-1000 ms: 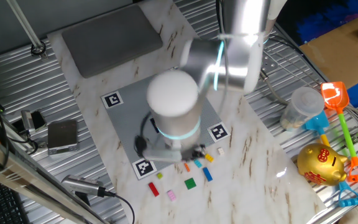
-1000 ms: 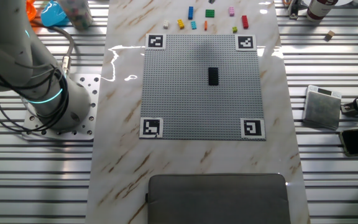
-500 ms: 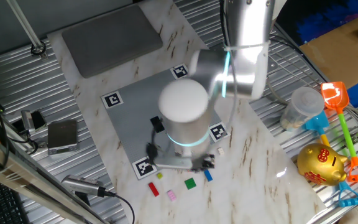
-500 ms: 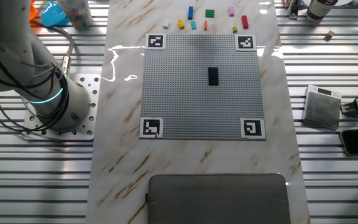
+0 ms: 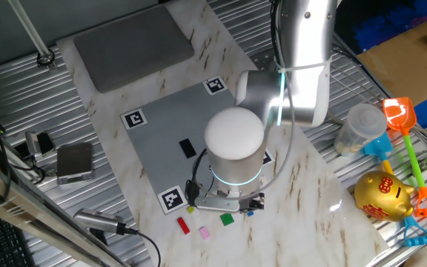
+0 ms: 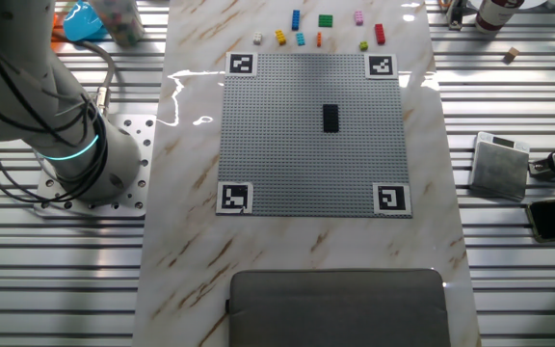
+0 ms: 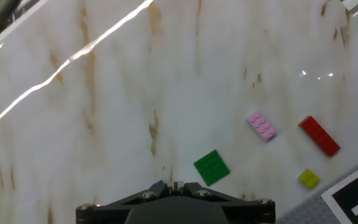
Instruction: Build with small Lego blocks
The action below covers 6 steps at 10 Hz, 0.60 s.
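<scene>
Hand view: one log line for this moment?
gripper: over loose bricks, fingers closed | nearest: blue brick | also: pink brick, red brick | black brick: on plate

Three camera views cover one marble table (image 6: 191, 260). One fixed view looks steeply down from high up at a corner, so the grey studded plate (image 5: 161, 126) appears turned like a diamond; the robot arm (image 5: 233, 148) fills the middle and hides part of the table.

The other fixed view looks almost straight down from the opposite side, farther back, with the plate (image 6: 297, 145) square to the picture and a row of small bricks along the top edge.

The hand view sits close above the marble, looking down. It shares the green brick (image 7: 211, 167), pink brick (image 7: 261, 126) and red brick (image 7: 319, 135) with both fixed views.
</scene>
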Motion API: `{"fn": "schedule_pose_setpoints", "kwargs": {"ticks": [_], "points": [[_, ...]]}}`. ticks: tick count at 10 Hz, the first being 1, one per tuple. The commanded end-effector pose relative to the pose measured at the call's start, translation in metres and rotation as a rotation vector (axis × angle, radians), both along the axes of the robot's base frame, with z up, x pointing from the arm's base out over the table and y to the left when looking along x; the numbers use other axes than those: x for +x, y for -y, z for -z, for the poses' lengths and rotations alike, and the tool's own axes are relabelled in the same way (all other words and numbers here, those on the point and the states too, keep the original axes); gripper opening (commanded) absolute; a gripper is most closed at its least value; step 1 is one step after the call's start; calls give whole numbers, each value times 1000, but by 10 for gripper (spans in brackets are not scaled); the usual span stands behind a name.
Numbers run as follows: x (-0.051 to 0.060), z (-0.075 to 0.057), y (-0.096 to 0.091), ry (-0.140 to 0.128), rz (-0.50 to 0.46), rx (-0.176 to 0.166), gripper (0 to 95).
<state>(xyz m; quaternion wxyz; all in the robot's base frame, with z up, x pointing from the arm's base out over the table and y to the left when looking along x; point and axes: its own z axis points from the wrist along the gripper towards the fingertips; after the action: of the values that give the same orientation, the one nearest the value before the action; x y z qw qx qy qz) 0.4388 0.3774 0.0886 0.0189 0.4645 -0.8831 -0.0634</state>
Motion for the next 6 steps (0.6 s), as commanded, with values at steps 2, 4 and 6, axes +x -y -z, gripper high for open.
{"fn": "schedule_pose_setpoints", "kwargs": {"ticks": [2,4,6], "points": [[0,0,0,-3,-69,-14,0],[0,0,0,-5,-83,-48,0],[0,0,0,-2,-96,-48,0]]}}
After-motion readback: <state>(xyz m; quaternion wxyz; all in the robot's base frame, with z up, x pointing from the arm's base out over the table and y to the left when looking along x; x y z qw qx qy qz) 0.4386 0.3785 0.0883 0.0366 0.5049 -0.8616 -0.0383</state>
